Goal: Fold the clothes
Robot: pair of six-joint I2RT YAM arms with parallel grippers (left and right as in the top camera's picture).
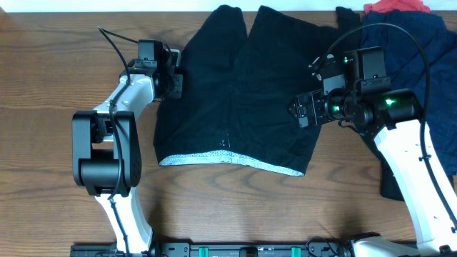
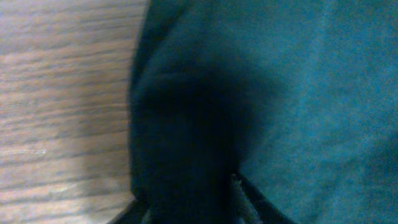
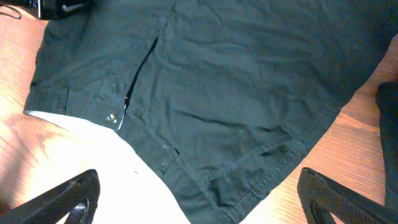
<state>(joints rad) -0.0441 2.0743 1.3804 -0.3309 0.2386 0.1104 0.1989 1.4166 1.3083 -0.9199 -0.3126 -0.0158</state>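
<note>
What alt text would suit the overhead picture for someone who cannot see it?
Black shorts lie spread flat on a wooden table, pale waistband lining nearest the robot. The left tool meets their left edge, the right tool is over their right side; navy and red garments sit far right.

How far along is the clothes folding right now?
Done: the black shorts lie spread flat, unfolded, waistband lining showing. In hand: the left tool sits at their left edge, grip unclear; the right tool hovers open over the right side. Left: every fold, plus the navy garment and red garment heaped at the far right.
</note>
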